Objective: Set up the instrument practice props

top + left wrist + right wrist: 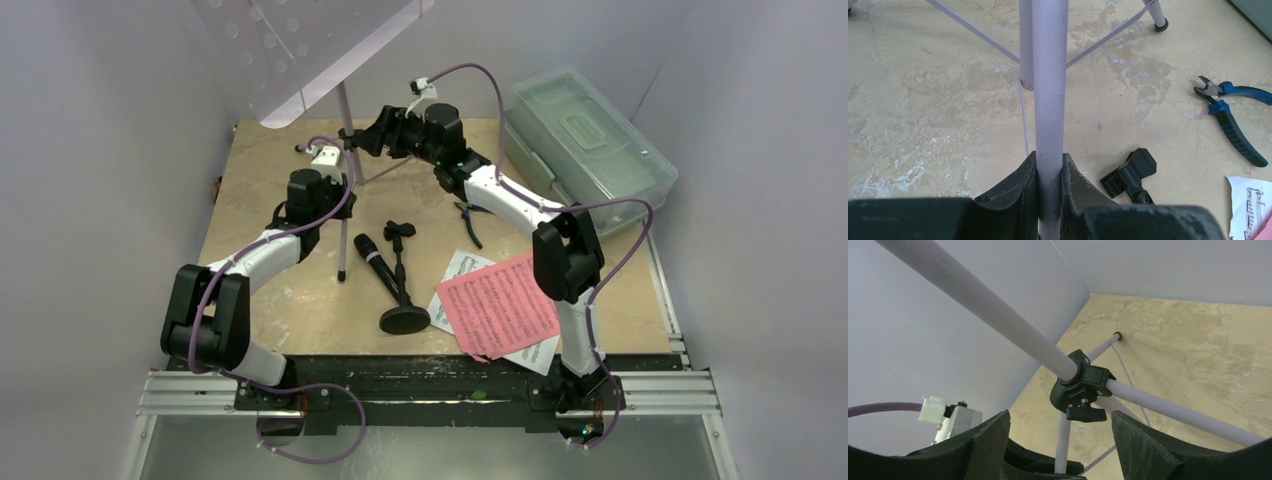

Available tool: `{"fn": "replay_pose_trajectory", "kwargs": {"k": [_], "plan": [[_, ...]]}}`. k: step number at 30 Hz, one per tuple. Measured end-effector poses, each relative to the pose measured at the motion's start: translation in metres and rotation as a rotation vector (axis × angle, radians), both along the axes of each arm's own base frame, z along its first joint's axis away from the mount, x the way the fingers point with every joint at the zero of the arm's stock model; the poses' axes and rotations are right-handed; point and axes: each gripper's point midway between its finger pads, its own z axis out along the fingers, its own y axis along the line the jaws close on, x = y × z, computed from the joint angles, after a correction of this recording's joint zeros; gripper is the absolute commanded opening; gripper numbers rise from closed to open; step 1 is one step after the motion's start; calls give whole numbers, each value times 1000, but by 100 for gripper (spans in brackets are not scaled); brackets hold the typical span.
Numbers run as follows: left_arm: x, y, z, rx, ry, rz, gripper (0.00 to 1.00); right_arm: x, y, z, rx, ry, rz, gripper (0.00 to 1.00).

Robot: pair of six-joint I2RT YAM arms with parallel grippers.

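The lavender music stand (346, 120) stands at the back of the board, its hole-punched tray (300, 45) tilted overhead. My left gripper (335, 165) is shut on one of its lavender tubes (1049, 125), and both fingers (1015, 187) press the tube. My right gripper (1060, 417) is open at the stand's black clamp (1082, 385), with the knob hanging between the spread fingers, untouched. The black microphone (374, 262) and the short mic stand (402, 285) lie flat in the middle. Pink (497, 305) and white (456, 272) music sheets lie at front right.
Blue-handled pliers (468, 220) lie right of centre, also in the left wrist view (1230, 117). A clear lidded box (585, 135) sits at back right. White walls enclose the board on three sides. The stand's legs and thin braces (1108, 37) spread over the back floor.
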Motion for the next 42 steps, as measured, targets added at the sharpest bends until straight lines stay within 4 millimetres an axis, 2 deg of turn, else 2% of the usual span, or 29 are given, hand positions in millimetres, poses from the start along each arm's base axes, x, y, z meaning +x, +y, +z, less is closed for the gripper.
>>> {"fn": "replay_pose_trajectory", "kwargs": {"k": [4,9,12,17,21,23,28,33,37,42], "plan": [[0,0,0,1,1,1,0,4,0,-7,-59,-27,2,82],[0,1,-1,11,2,2,0,11,-14,-27,-183,-48,-17,89],[0,1,0,15,7,1,0,20,-34,-43,-271,-58,-11,92],[0,2,-1,28,9,-4,0,45,-79,-60,-424,-142,52,94],[-1,2,-1,36,15,-10,0,63,-93,-67,-525,-272,109,95],[-2,2,-2,36,18,-14,0,63,-88,-75,-556,-322,158,95],[-4,0,-2,31,25,-22,4,64,-60,-96,-560,-393,265,93],[-10,-2,-1,10,46,-27,5,62,-43,-115,-519,-407,325,82],[-20,-2,-2,-7,61,-26,5,57,-34,-121,-481,-409,344,70],[-32,0,-2,-19,79,-17,4,39,-28,-133,-483,-401,342,69]]}}
